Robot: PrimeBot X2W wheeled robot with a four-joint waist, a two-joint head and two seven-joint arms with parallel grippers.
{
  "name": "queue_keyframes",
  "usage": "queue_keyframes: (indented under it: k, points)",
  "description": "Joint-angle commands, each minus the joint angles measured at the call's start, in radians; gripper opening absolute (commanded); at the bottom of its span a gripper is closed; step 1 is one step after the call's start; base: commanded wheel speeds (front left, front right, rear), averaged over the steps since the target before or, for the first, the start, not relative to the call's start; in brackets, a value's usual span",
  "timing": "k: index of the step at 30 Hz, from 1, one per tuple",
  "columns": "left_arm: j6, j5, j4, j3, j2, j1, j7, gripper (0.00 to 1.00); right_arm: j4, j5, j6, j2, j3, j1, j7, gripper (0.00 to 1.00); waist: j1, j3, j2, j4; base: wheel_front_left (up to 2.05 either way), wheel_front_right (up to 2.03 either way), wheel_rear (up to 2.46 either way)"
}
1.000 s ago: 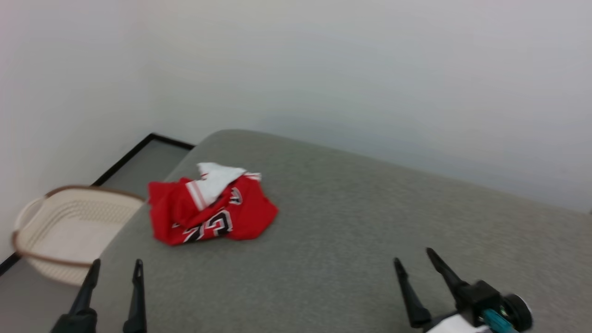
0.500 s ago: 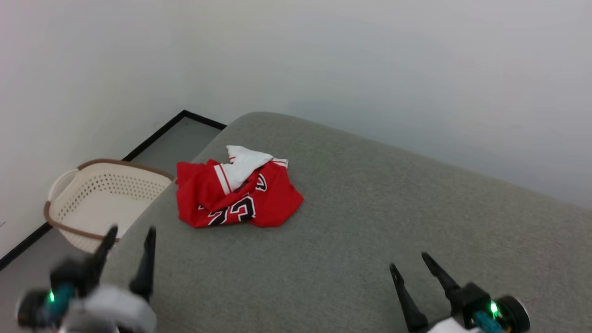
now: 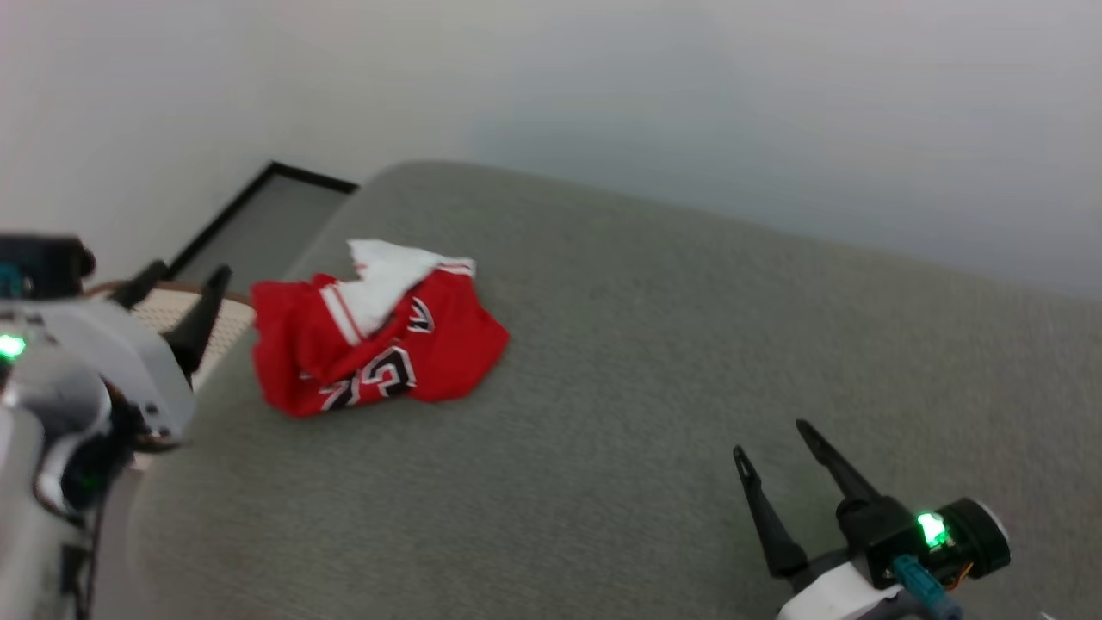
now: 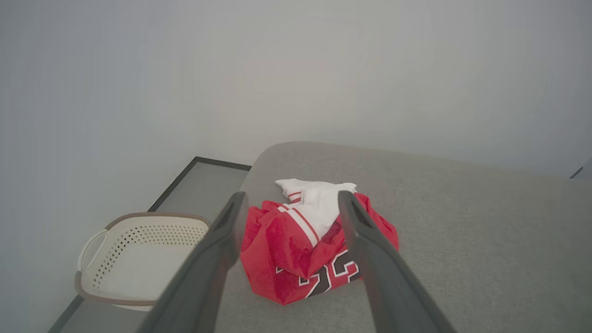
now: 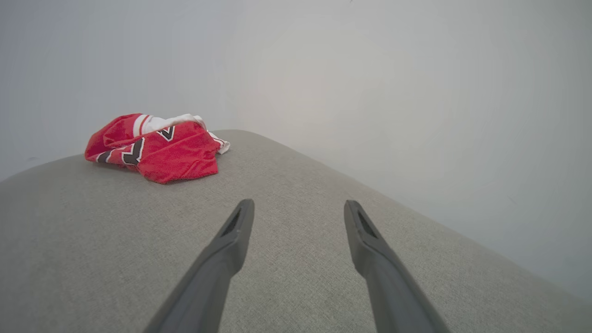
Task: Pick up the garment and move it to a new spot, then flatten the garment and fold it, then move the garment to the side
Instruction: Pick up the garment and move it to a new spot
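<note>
Left fingers (image 4: pixel 217 245) and right fingers (image 5: pixel 231 245) wide open, empty. Shirt (image 3: pixel 374 344) crumpled at 10 o'clock on grey fabric surface (image 3: pixel 620 413); basket (image 4: pixel 138 240) at 9, beyond edge.

Plain white walls (image 3: pixel 603 86), grey fabric surface (image 3: pixel 603 387) (mattress, maybe), grey floor (image 4: pixel 203 185) w/ black skirting (image 4: pixel 222 162), cream basket (image 4: pixel 138 233) at L.

This looks like a room at home: a big soft gray bed or couch (image 3: pixel 671 379) by a plain white wall (image 3: pixel 603 77), a red shirt (image 3: pixel 379 353) on it, a wash basket (image 4: pixel 138 231) on the floor (image 4: pixel 203 185).
</note>
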Motion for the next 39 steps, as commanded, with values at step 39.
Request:
queue_keyframes:
  k: [39]
  points:
    - [-0.002,-0.384,0.756,-0.51,-0.046,-0.457,0.486,1.0,-0.34,0.027,-0.001,-0.111,0.032,-0.077,0.184,1.0,0.0,0.463,-0.0001,-0.284,0.0,0.0,0.0]
